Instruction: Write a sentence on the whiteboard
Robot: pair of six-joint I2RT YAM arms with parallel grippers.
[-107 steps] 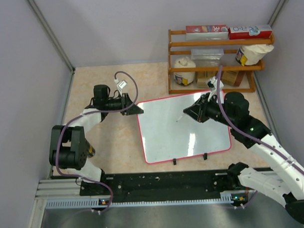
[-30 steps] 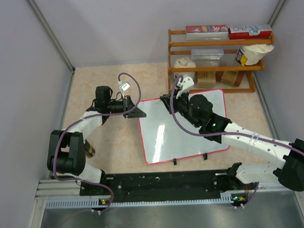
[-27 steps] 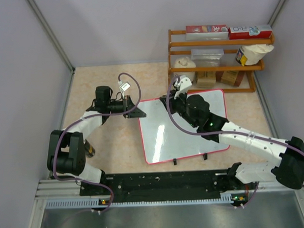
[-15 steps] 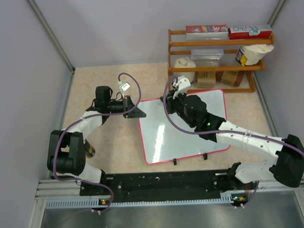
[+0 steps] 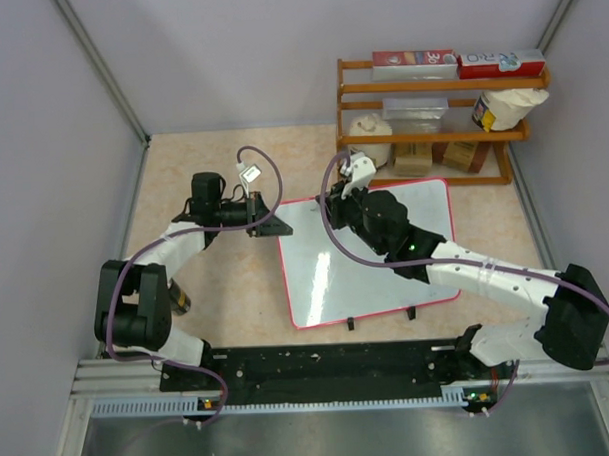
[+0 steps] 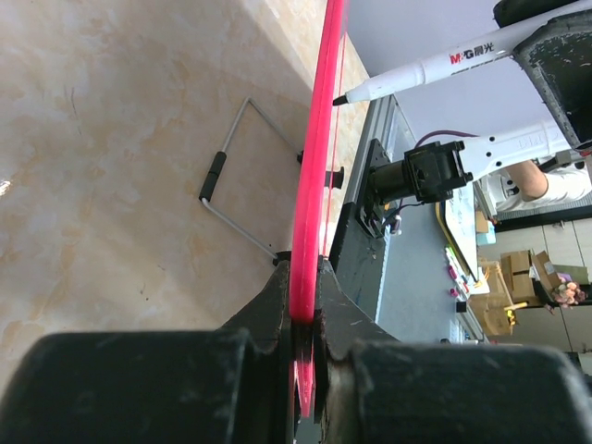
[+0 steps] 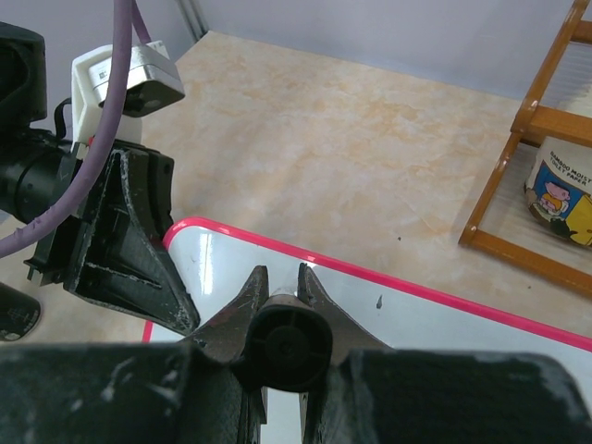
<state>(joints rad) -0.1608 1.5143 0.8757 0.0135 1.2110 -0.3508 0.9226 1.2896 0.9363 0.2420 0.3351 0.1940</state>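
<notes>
Evidently stands at the very start: only a small ink mark visible on the whiteboard [image 5: 357,286] resting on the counter [image 5: 217,291], left hand [image 6: 303,287] clamped on its red far-left corner, right hand [image 7: 280,277] clamped on a marker [image 6: 435,67] poised there, whole sentence unwritten.

Tally by kind
One whiteboard [image 5: 321,277], one marker pen [image 6: 435,69], one wooden rack [image 5: 430,85] with two boxes [image 5: 413,59] on top, two robot arms [image 5: 175,243]
</notes>
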